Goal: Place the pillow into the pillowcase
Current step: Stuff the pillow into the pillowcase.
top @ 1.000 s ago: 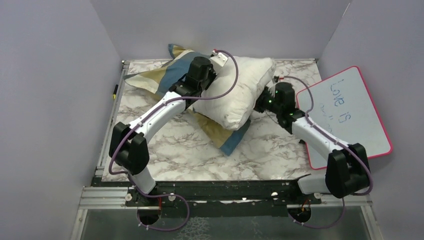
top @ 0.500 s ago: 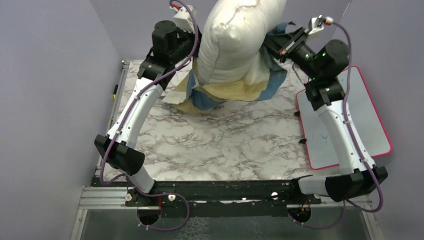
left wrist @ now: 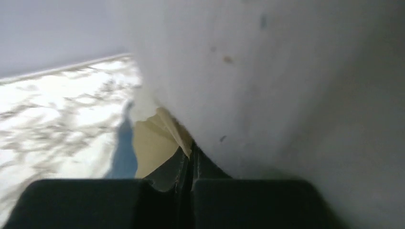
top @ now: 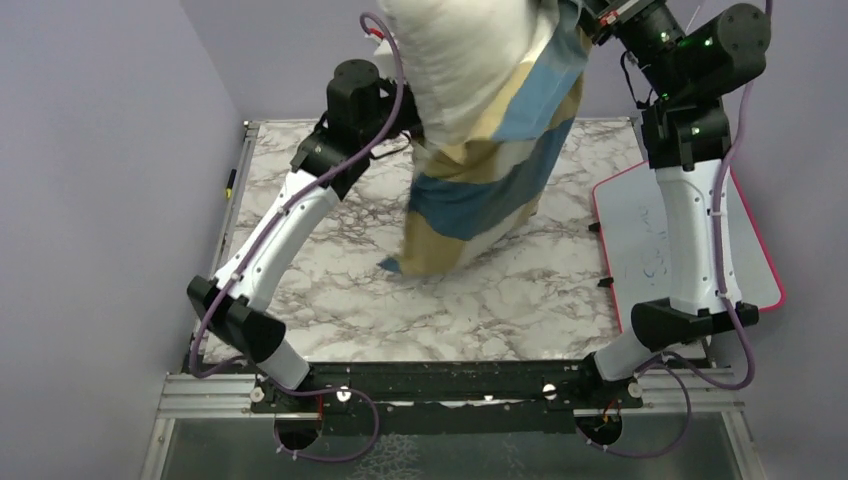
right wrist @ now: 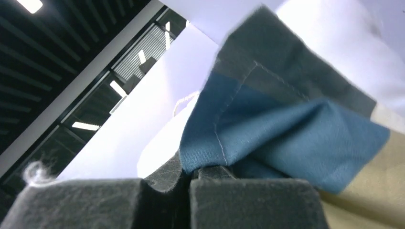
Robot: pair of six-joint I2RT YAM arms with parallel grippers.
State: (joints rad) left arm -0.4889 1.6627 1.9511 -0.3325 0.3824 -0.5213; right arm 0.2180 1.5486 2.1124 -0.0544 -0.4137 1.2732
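The off-white pillow (top: 460,55) is held high at the back of the table, its top out of the frame. The pillowcase (top: 490,185), in blue, tan and cream blocks, hangs down from around it, with its lowest corner near the tabletop. In the left wrist view my left gripper (left wrist: 192,160) is shut on a tan edge of the pillowcase (left wrist: 153,140), with the pillow (left wrist: 286,71) pressed against it. My right gripper (right wrist: 191,171) is shut on a blue hem of the pillowcase (right wrist: 267,129). In the top view the pillow hides the left fingertips.
A pink-rimmed whiteboard (top: 745,250) lies at the table's right side, beside the right arm. The marble tabletop (top: 480,310) lies between lilac walls on the left, back and right. A small yellow and black thing (top: 230,181) lies along the left edge.
Both arms have risen higher, lifting pillow and pillowcase off the table. The pillowcase, bunched under the pillow half a second ago, now hangs long below it.
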